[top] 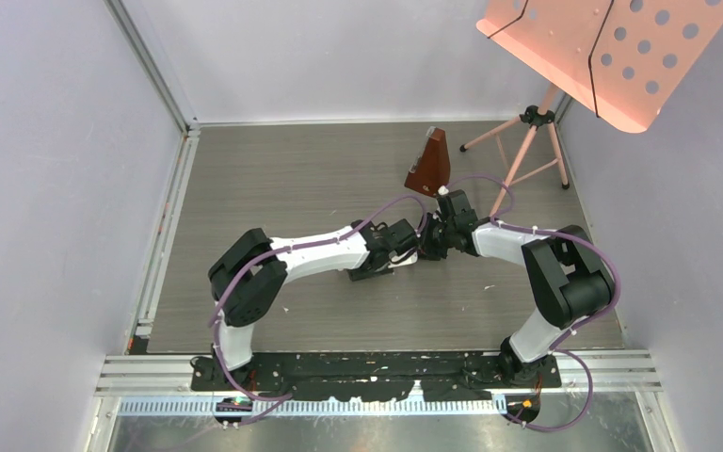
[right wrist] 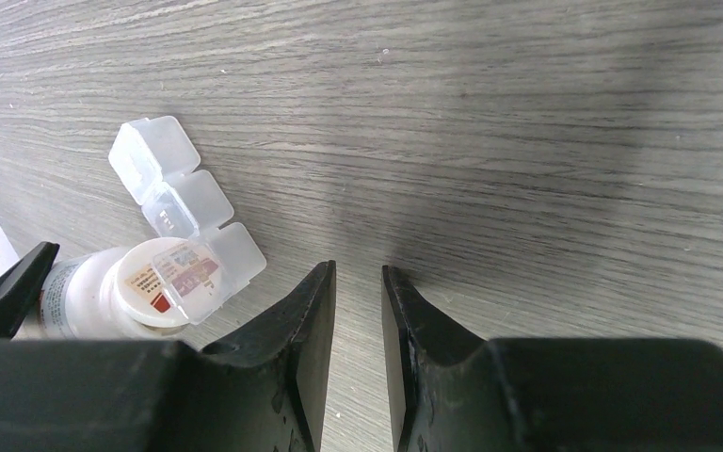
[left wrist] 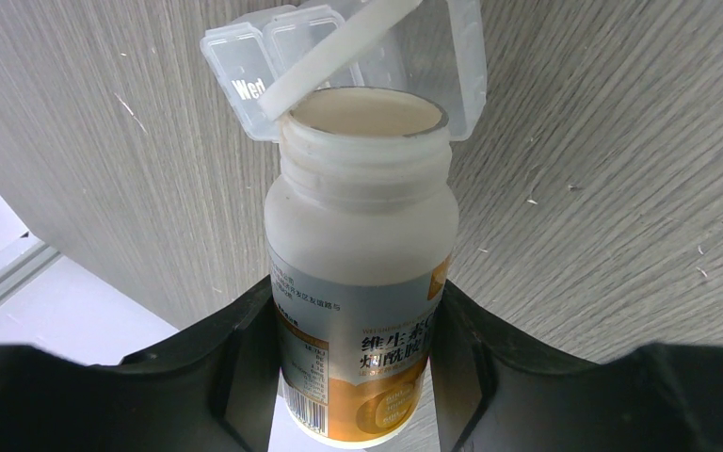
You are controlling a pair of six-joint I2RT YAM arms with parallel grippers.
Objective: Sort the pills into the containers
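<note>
My left gripper (left wrist: 353, 306) is shut on the white pill bottle (left wrist: 362, 217) with the orange label. The bottle has no cap, and its mouth is at an open lid of the clear strip container (left wrist: 245, 56) on the table. The container also shows in the right wrist view (right wrist: 184, 202), with the bottle (right wrist: 104, 292) against its near compartment. My right gripper (right wrist: 358, 278) is empty just right of them, its jaws a narrow gap apart above the table. In the top view the two grippers (top: 403, 252) (top: 431, 241) meet mid-table. No pills show.
A brown wedge-shaped object (top: 430, 165) stands behind the grippers. A pink perforated music stand (top: 602, 52) on tripod legs (top: 527, 141) is at the back right. White walls close the table on three sides, with a metal rail (top: 165, 226) on the left.
</note>
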